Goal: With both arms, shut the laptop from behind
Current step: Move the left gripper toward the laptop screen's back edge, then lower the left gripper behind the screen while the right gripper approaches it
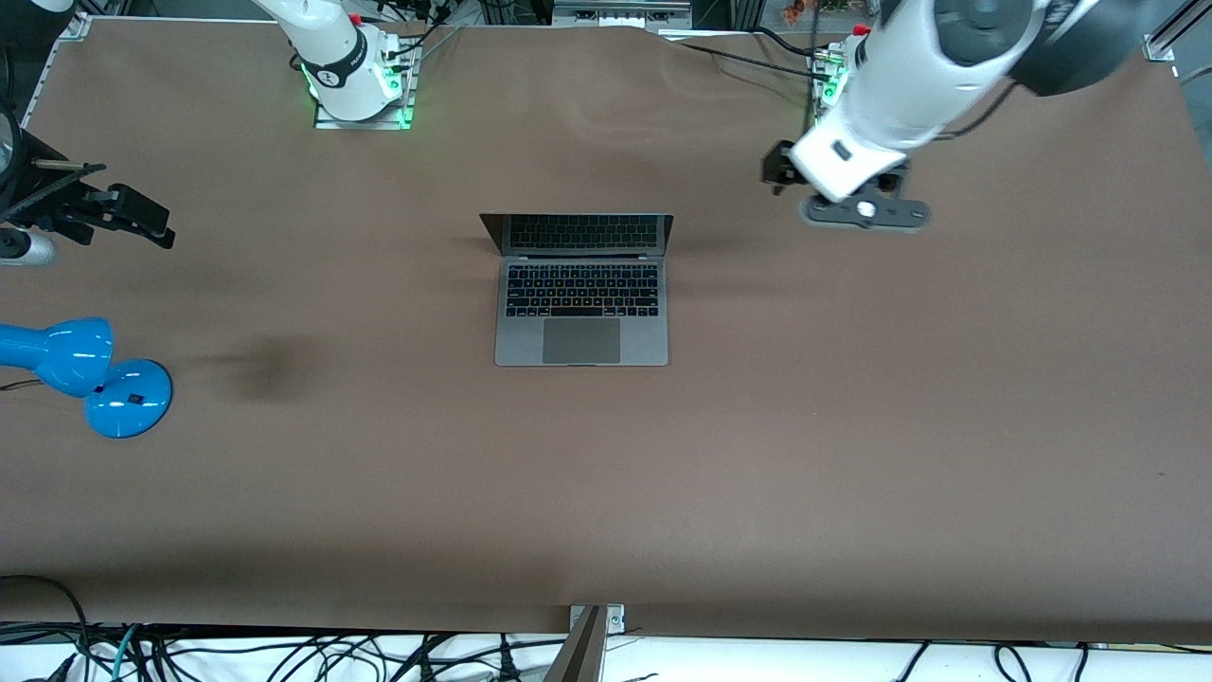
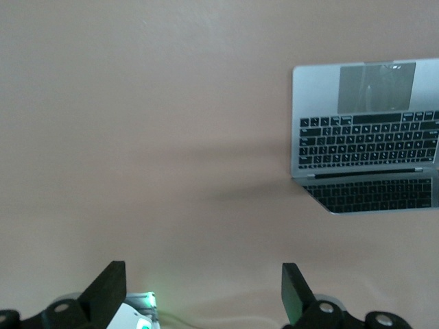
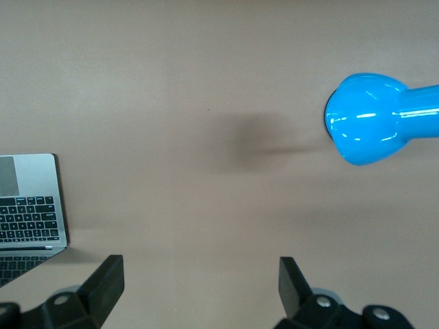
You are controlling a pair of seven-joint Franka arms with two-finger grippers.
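The laptop (image 1: 581,303) lies open in the middle of the brown table, its dark screen tilted back toward the robot bases. It also shows in the left wrist view (image 2: 367,137) and partly in the right wrist view (image 3: 27,212). My left gripper (image 1: 864,212) hangs in the air over bare table, beside the laptop toward the left arm's end, apart from it. Its fingers (image 2: 110,288) are open and hold nothing. My right gripper (image 1: 114,213) hangs high over the table toward the right arm's end, apart from the laptop. Its fingers (image 3: 106,277) are open and empty.
A blue desk lamp (image 1: 85,374) stands near the table edge at the right arm's end; its head shows in the right wrist view (image 3: 370,127). The green-lit arm bases (image 1: 360,90) stand along the table's edge. Cables hang at the edge nearest the front camera.
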